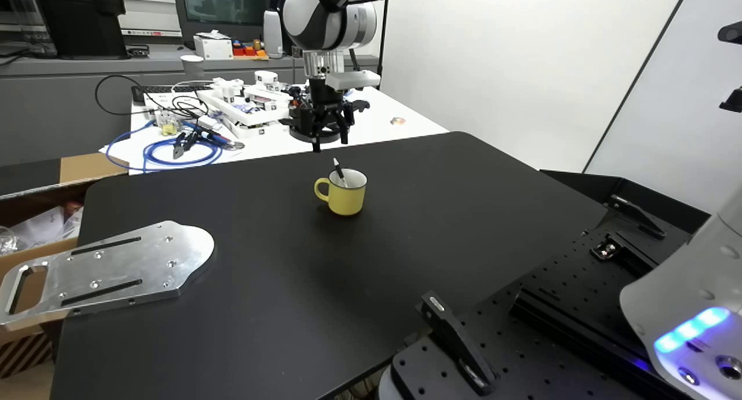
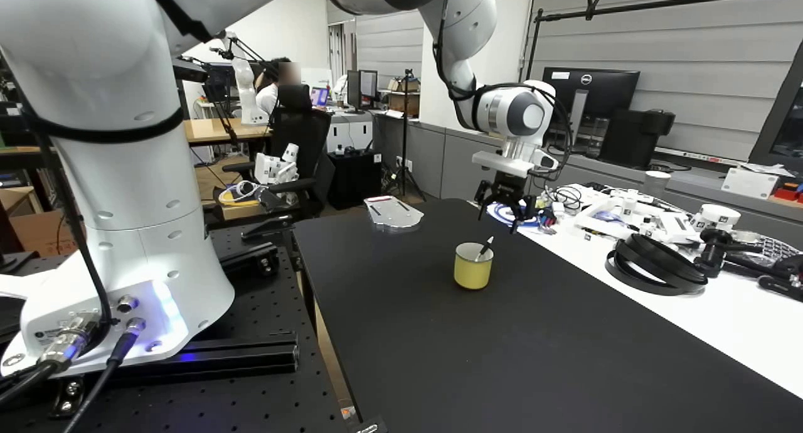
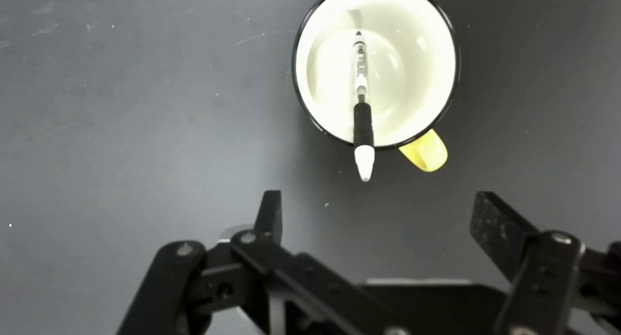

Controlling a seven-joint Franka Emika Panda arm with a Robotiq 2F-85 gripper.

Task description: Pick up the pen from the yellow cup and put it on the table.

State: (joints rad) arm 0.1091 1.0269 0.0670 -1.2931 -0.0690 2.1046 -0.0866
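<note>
Pen is leaning in the cup, wrist view's upper centre; gripper, jaws apart, should be straddling the pen's white end.

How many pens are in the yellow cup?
1. The pen slants inside the yellow cup, with its white end poking out. No other pen shows in there, and the wrist view hides little of the inside.

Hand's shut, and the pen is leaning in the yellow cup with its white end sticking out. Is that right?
Not quite. The hand is open: in the wrist view its fingers stand wide apart. The rest holds: the pen leans in the yellow cup with its white end sticking out.
</note>
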